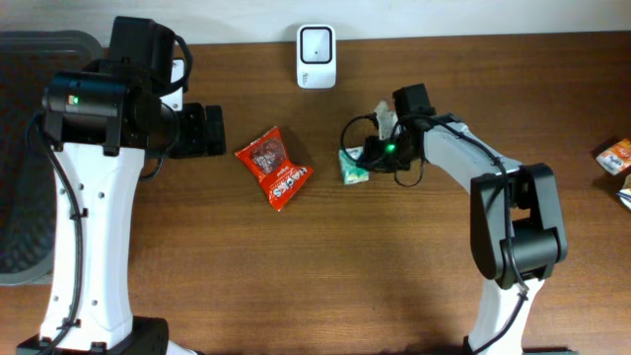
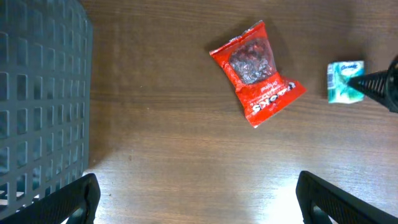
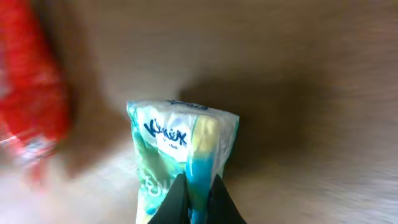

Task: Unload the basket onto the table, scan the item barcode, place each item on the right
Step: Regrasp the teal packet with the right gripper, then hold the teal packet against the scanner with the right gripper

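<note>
The item is a small teal-and-white tissue pack, lying on the wooden table right of centre. My right gripper is shut on it. The right wrist view shows the black fingertips pinching a blue fold at the pack's near end, with my right gripper low in that frame. The white barcode scanner stands at the table's back edge, up and left of the pack. My left gripper hovers open at the left, nothing between its fingers. The pack also shows at the right of the left wrist view.
A red snack packet lies between the two arms, also seen from the left wrist. A dark grey mesh basket sits at the far left. More small packets lie at the table's right edge.
</note>
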Controlling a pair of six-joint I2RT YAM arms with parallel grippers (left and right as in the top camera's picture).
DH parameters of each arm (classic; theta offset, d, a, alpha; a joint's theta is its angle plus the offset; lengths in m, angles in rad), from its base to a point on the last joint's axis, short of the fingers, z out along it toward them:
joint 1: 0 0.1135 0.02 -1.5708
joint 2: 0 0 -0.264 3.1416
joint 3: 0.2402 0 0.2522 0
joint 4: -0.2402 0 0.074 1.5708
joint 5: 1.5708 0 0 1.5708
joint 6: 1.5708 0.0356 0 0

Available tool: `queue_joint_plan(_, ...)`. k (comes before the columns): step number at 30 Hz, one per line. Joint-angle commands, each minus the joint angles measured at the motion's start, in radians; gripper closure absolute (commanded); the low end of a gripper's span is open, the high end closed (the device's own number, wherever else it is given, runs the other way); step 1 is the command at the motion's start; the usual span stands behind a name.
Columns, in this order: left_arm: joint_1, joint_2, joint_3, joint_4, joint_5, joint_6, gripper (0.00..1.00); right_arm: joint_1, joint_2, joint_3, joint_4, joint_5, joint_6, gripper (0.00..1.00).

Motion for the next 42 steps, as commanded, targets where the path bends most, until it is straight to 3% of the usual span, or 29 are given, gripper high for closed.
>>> queue_joint_plan(1, 0.005, 0.000, 0.003, 0.001, -0.011, -0.009, 0.01, -0.073, 0.006, -0.011, 0.055, -0.629, -0.010, 0.96)
queue_joint_plan(3, 0.005, 0.000, 0.003, 0.001, -0.011, -0.009, 0.01, -0.090, 0.006, -0.011, 0.077, -0.986, -0.146, 0.96)
queue_joint_plan(6, 0.005, 0.000, 0.003, 0.001, -0.011, -0.009, 0.01, -0.059, 0.006, -0.011, 0.075, -0.986, -0.240, 0.96)
queue_joint_plan(10, 0.005, 0.000, 0.003, 0.001, -0.011, -0.009, 0.01, 0.022, 0.006, -0.011, 0.136, -0.985, -0.241, 0.96)
queue_joint_plan(12, 0.005, 0.000, 0.003, 0.001, -0.011, -0.009, 0.01, 0.026, 0.006, -0.011, 0.251, -0.985, -0.071, 0.96)
queue_joint_plan(15, 0.005, 0.000, 0.003, 0.001, -0.011, -0.009, 0.01, 0.020, 0.006, -0.011, 0.662, -0.595, 0.420, 0.96)
queue_joint_plan(16, 0.005, 0.000, 0.003, 0.001, -0.011, -0.009, 0.01, 0.014, 0.006, -0.005, 0.824, -0.415, 0.439, 0.96)
queue_joint_plan(17, 0.005, 0.000, 0.003, 0.001, -0.011, -0.009, 0.01, 0.012, 0.006, 0.040, 0.798, -0.167, 0.432, 0.96)
queue_joint_plan(18, 0.005, 0.000, 0.003, 0.001, -0.011, -0.009, 0.01, 0.023, 0.006, 0.099, 0.707, 0.021, 0.326, 0.96)
queue_joint_plan(20, 0.005, 0.000, 0.003, 0.001, -0.011, -0.009, 0.01, 0.114, 0.006, 0.227, 0.510, 0.630, -0.037, 0.96)
queue_joint_plan(21, 0.005, 0.000, 0.003, 0.001, -0.011, -0.009, 0.01, 0.165, 0.006, 0.239, 0.553, 0.855, -0.226, 0.96)
queue_joint_plan(22, 0.005, 0.000, 0.003, 0.001, -0.011, -0.009, 0.01, 0.225, 0.020, 0.240, 0.703, 0.998, -0.568, 0.96)
queue_joint_plan(25, 0.005, 0.000, 0.003, 0.001, -0.011, -0.009, 0.01, 0.240, 0.087, 0.240, 0.937, 0.975, -0.874, 0.96)
queue_joint_plan(27, 0.005, 0.000, 0.003, 0.001, -0.011, -0.009, 0.01, 0.218, 0.148, 0.240, 0.954, 0.779, -1.032, 0.96)
queue_joint_plan(33, 0.005, 0.000, 0.003, 0.001, -0.011, -0.009, 0.01, 0.174, 0.224, 0.240, 1.041, 0.558, -1.056, 0.96)
queue_joint_plan(42, 0.005, 0.000, 0.003, 0.001, -0.011, -0.009, 0.01, 0.159, 0.303, 0.240, 1.141, 0.546, -1.012, 0.96)
